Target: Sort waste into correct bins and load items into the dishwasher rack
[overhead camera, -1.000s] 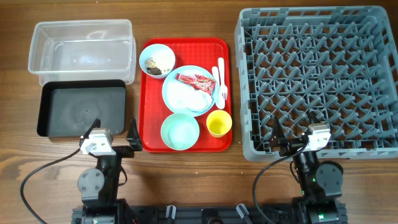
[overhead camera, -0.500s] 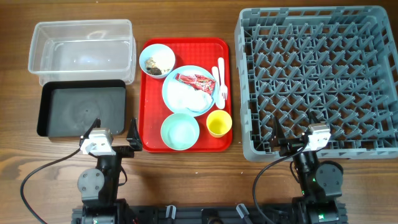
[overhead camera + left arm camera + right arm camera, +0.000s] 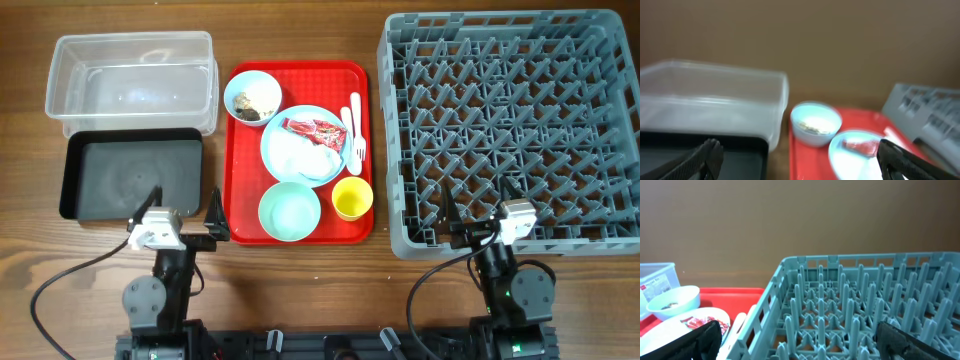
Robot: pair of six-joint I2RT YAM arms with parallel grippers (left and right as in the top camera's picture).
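The grey dishwasher rack [image 3: 510, 128] fills the right of the table with nothing in it, the red serving tray [image 3: 298, 150] lies left of it, and at the far left the clear plastic tub [image 3: 132, 80] sits just beyond the black tray [image 3: 132, 173]. On the red tray the pale blue plate [image 3: 302, 145] carries the red snack wrapper [image 3: 314, 129] and white tissue [image 3: 300, 156], with the small blue bowl [image 3: 252, 97] of food scraps at its far left, the mint green bowl [image 3: 290, 211] and yellow cup [image 3: 352, 198] along the near edge, and the white fork [image 3: 355, 131] and spoon [image 3: 347, 119] to the right. The left gripper [image 3: 212, 218] and right gripper [image 3: 446, 222] hang at the near edge, fingers spread wide and holding nothing.
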